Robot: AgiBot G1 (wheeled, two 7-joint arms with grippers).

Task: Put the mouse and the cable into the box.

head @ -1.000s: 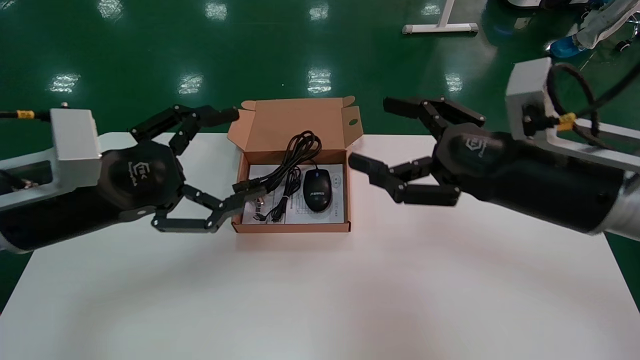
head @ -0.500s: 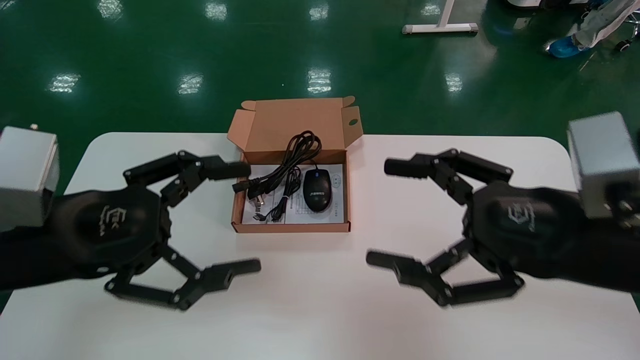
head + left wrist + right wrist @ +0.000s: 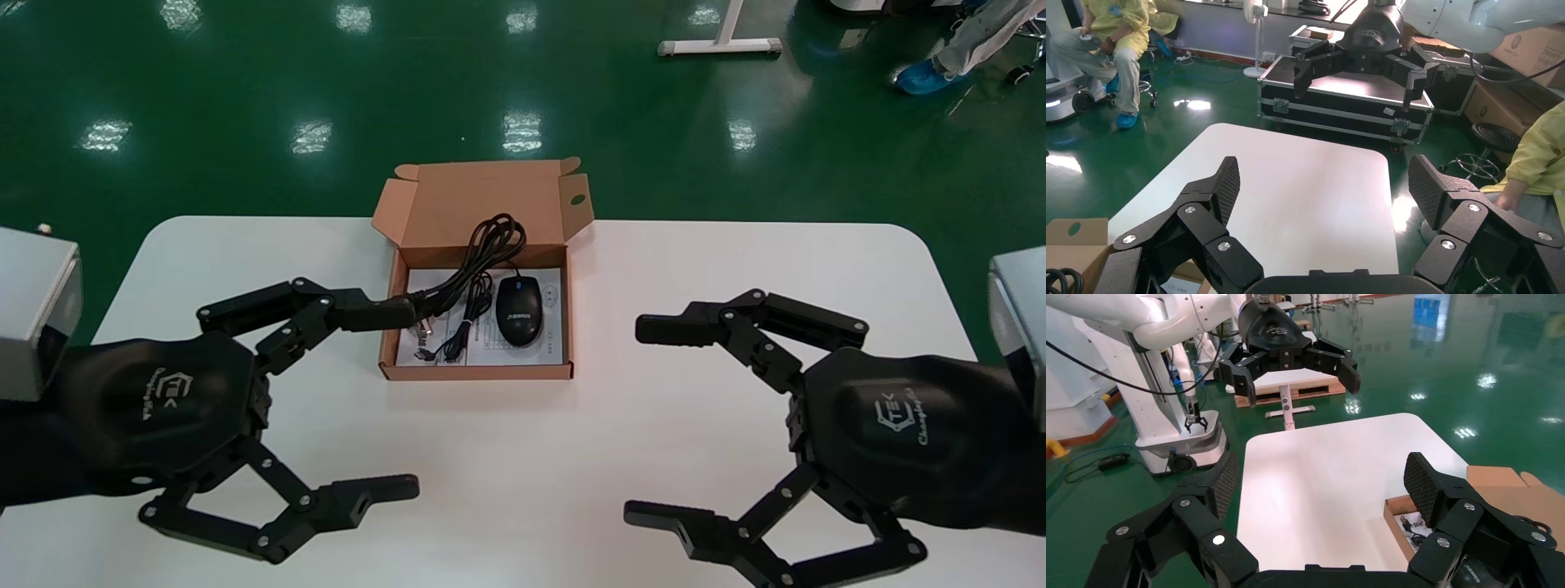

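Observation:
The open cardboard box [image 3: 391, 327] sits at the far middle of the white table [image 3: 523, 457], lid flap raised. Inside it lie a black mouse [image 3: 519, 320] on a printed sheet and a bundled black cable [image 3: 470, 282] to the mouse's left, partly draped against the lid. My left gripper [image 3: 400, 400] hovers open near the table's front left, its far finger reaching just past the box's left wall. My right gripper [image 3: 645, 420] hangs open at the front right, apart from the box. In the right wrist view the box [image 3: 1396, 506] corner shows beside one fingertip [image 3: 1420, 481]. Both hold nothing.
Green floor surrounds the table on all sides. A white stand foot [image 3: 719, 45] lies far behind. In the left wrist view, black equipment cases [image 3: 1346, 101] and seated people [image 3: 1113, 37] are off the table.
Both grippers have drawn back from the box's sides toward the table's near edge, staying open. Mouse and cable lie unmoved in the box.

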